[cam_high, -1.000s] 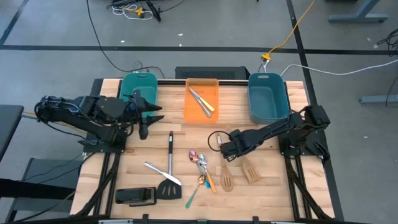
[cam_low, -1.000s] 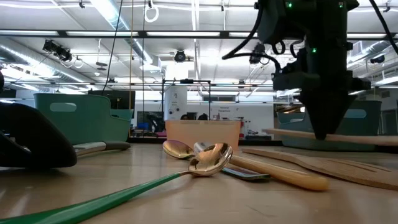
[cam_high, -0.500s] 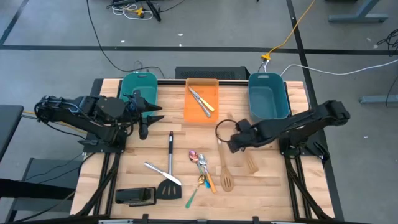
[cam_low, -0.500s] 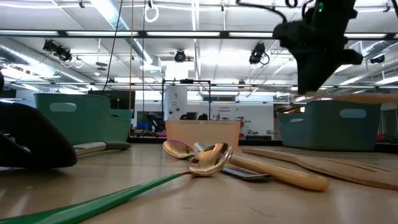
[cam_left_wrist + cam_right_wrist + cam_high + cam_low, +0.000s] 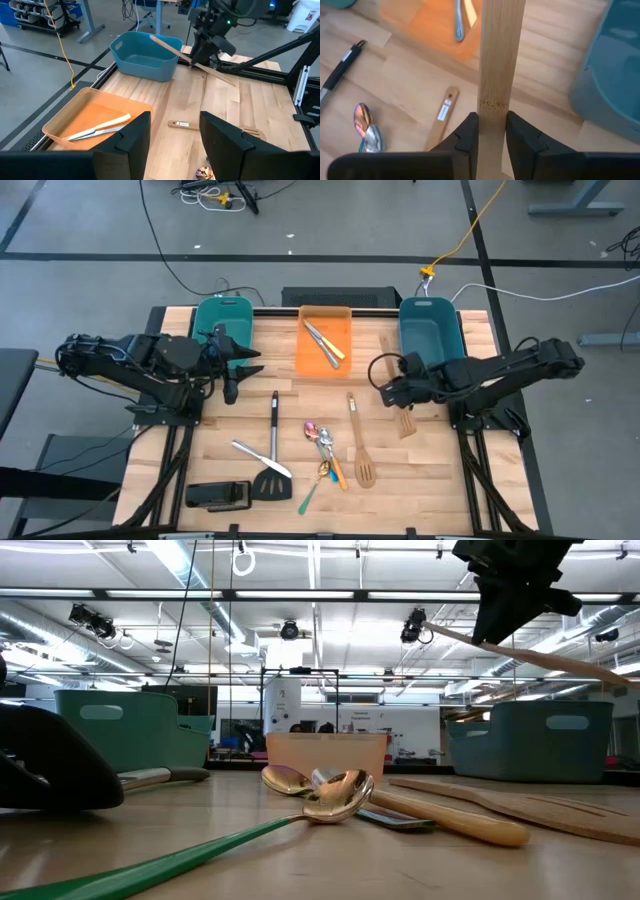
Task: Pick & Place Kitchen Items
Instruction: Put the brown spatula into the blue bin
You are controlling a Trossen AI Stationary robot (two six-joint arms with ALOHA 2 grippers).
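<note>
My right gripper (image 5: 392, 388) is shut on a light-wood slotted spatula (image 5: 397, 405), held in the air beside the right teal bin (image 5: 432, 335). It also shows in the low view (image 5: 495, 630). My left gripper (image 5: 232, 375) is open and empty next to the left teal bin (image 5: 222, 320). On the table lie a second wood spatula (image 5: 360, 448), a black spatula with a steel handle (image 5: 272, 448), a silver knife (image 5: 258, 455) and several spoons (image 5: 323, 445). The orange bin (image 5: 325, 352) holds two utensils (image 5: 322, 340). My right gripper pinches the spatula's handle (image 5: 494, 95) between its two fingers (image 5: 469, 131), about midway along the spatula. The fingers lie across the handle and come slanting down from the table's right. The spatula is lifted clear and tilted (image 5: 560, 662), its handle end toward the right teal bin.
A flat black block (image 5: 218, 496) lies at the near left corner. A green-handled spoon (image 5: 308, 495) lies near the front edge. The three bins stand in a row along the far edge. Bare wood shows at the near right (image 5: 430, 480).
My right gripper has risen from the table with the wood spatula and gone toward the table's right and far edges, toward the right teal bin. The spatula, earlier lying beside the second one, is lifted clear and now tilted.
</note>
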